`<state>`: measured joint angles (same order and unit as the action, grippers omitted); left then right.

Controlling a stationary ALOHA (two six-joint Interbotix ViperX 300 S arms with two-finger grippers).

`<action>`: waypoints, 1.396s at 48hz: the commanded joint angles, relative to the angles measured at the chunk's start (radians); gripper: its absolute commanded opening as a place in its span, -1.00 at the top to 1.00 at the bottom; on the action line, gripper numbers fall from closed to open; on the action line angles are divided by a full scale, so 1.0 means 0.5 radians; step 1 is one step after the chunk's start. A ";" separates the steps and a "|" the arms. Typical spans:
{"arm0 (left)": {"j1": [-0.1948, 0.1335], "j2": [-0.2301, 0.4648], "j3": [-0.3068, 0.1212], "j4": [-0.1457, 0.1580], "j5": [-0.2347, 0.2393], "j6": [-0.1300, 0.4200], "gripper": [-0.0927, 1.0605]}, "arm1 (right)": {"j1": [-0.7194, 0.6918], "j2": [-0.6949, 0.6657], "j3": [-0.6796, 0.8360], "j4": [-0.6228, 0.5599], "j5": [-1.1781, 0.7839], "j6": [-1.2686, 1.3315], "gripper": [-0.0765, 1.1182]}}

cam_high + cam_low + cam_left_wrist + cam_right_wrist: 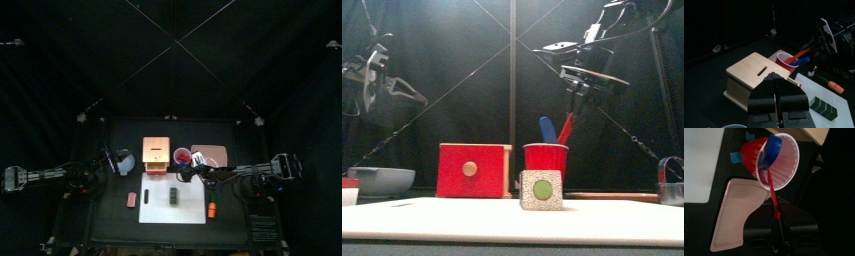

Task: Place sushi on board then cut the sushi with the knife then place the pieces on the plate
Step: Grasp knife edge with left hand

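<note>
meanwhile, right gripper (776,223) clamps red toy knife (771,195) in red plastic cup (784,163).
left gripper (776,85) closed, empty; dark green sushi roll (174,194) on white cutting board (158,210).

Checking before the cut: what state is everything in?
Dark green toy sushi roll: uncut, on the white cutting board.
Red toy knife: in the red cup, gripped by right gripper.
Blue toy knife: in the cup.
Pale wooden box: red drawer partly open.
Flat pink tray: empty.
Left gripper: shut, empty.
</note>
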<state>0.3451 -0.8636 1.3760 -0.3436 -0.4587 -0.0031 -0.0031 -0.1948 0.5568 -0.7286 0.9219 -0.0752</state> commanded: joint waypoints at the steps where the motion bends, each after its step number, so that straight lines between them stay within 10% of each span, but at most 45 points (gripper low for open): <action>1: 0.018 0.009 -0.025 -0.003 -0.018 -0.003 0.67 | -0.015 -0.074 -0.098 -0.009 -0.006 0.015 0.39; 35: 0.037 0.009 -0.031 0.018 0.000 0.009 0.65 | -0.414 -0.813 0.000 0.706 -0.344 0.043 0.41; 50: 0.021 0.009 -0.061 0.276 0.003 0.009 0.41 | -0.411 -0.850 0.242 1.261 -0.908 0.058 0.42; 60: -0.255 0.012 -0.132 0.555 -0.009 0.000 0.03 | -0.387 -0.838 0.408 1.494 -1.396 0.058 0.42; 67: -0.466 0.083 -0.221 0.565 -0.021 -0.006 -0.36 | -0.316 -0.788 0.482 1.601 -1.632 0.058 0.42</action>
<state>0.1641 -0.8514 1.3177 -0.0614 -0.4571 -0.0046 -0.1795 -0.5952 0.7961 0.0445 0.1779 -0.0445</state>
